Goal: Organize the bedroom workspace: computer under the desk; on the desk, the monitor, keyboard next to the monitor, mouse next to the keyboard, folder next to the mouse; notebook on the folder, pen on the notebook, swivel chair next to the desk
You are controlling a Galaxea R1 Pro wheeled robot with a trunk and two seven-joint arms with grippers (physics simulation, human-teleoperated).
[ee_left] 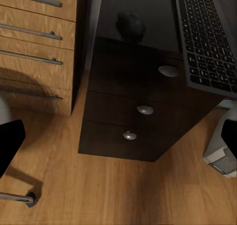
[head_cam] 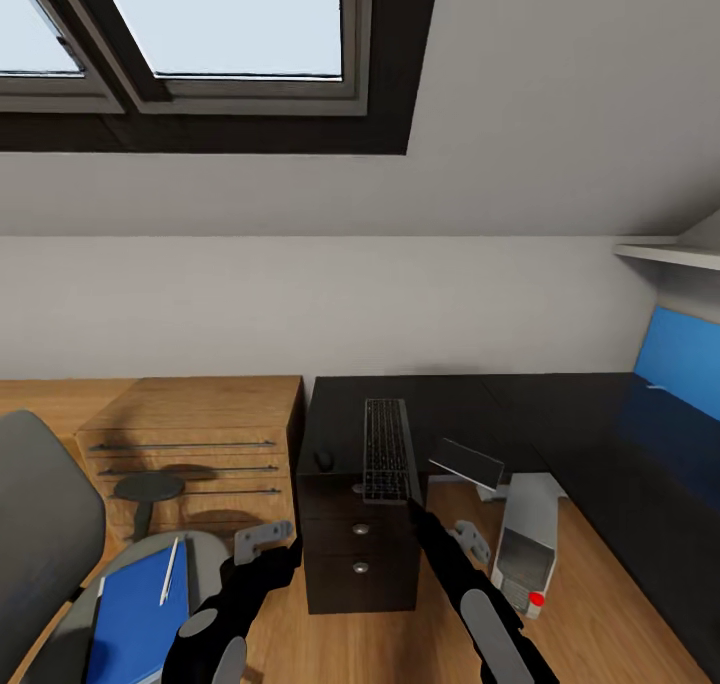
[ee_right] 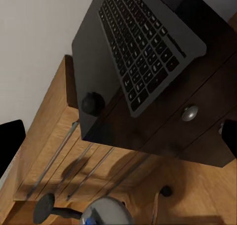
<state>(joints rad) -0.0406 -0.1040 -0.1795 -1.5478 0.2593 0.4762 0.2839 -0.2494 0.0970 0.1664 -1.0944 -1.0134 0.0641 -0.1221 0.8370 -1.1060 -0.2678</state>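
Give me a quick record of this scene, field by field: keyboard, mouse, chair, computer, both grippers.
keyboard: on the desk, its near end overhanging the edge above the drawers
mouse: on desk, beside keyboard
swivel chair: blue folder and pen on its seat
computer: on the floor by the desk
left gripper: open, empty
right gripper: open, empty

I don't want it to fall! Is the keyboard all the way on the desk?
No. The keyboard sticks out past the desk's front edge, above the drawers.
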